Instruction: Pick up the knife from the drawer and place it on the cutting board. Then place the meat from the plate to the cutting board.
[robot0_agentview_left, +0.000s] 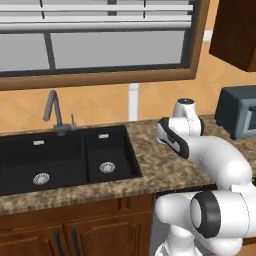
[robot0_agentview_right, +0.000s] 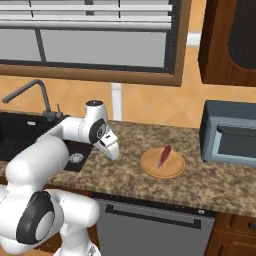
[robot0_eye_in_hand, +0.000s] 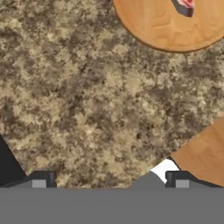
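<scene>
Flat even rendered light, no glare; soft-edged, low-res; speckled brown granite counter ahead of the jaws blurry, shadows barely visible.

Speckled granite counter carries the plate, a grey toaster oven

The desk looks like speckled brown granite, mottled and faintly polished. On it the plate shows a light tan wood grain with a smooth, matt face; the meat on it is red with pale streaks and a slight sheen. The sink is black and matt, its drains and tap dull grey metal. The cupboards below are reddish-brown wood with a soft gloss. The toaster oven is grey-blue, smooth and matt. The claw has dark matt fingertips.
</scene>
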